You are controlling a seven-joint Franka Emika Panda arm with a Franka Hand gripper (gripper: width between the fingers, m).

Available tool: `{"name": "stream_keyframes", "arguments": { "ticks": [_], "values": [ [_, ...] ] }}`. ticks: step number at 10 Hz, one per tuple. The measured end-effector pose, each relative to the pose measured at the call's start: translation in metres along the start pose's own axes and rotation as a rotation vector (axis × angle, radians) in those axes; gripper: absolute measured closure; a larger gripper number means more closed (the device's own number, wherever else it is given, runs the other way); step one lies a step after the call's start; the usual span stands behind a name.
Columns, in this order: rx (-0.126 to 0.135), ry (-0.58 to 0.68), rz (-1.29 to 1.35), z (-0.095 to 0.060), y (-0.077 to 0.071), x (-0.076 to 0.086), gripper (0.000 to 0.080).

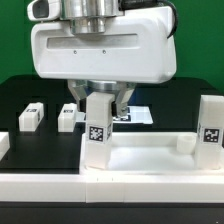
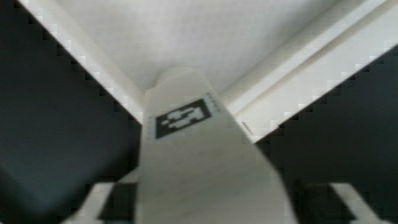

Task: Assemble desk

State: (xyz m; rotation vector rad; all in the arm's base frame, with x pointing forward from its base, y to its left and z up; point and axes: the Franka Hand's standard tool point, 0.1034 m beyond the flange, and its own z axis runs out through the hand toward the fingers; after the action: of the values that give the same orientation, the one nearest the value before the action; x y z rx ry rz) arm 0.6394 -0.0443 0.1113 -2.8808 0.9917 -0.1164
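The white tabletop panel (image 1: pixel 150 155) with its raised rim lies at the front. A white square leg (image 1: pixel 97 135) with a tag stands upright at its corner on the exterior view's left. My gripper (image 1: pixel 98 98) is right above that leg, straddling its top. In the wrist view the leg (image 2: pixel 187 150) runs between my fingers (image 2: pixel 98 200), with a dark gap on each side, so the jaws stand open around it. The panel (image 2: pixel 196 30) lies beyond the leg. A second leg (image 1: pixel 210 125) stands upright at the panel's corner on the exterior view's right.
Two more white legs (image 1: pixel 30 117) (image 1: pixel 67 117) lie on the black table at the exterior view's left. The marker board (image 1: pixel 138 115) lies behind the gripper. A white border rail (image 1: pixel 110 190) runs along the front.
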Motion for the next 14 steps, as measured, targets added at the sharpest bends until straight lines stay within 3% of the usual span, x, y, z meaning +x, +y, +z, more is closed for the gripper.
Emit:
{"name": "stream_keyframes", "arguments": {
  "ticks": [1,4,8,10,12,13,14],
  "values": [
    [-0.008,0.000,0.066,0.000,0.005,0.002,0.0502],
    [-0.013,-0.003,0.413,0.002,0.011,0.003,0.0502],
    [0.039,-0.069,1.074,0.003,0.018,0.003,0.0506],
    [0.039,-0.069,1.066,0.003,0.017,0.003,0.0506],
    [0.021,-0.039,0.731,0.004,0.011,0.000,0.0472],
    [0.027,-0.035,0.516,0.002,0.005,-0.001,0.0290],
    [0.028,-0.040,0.392,0.004,0.001,-0.005,0.0290]
  ]
}}
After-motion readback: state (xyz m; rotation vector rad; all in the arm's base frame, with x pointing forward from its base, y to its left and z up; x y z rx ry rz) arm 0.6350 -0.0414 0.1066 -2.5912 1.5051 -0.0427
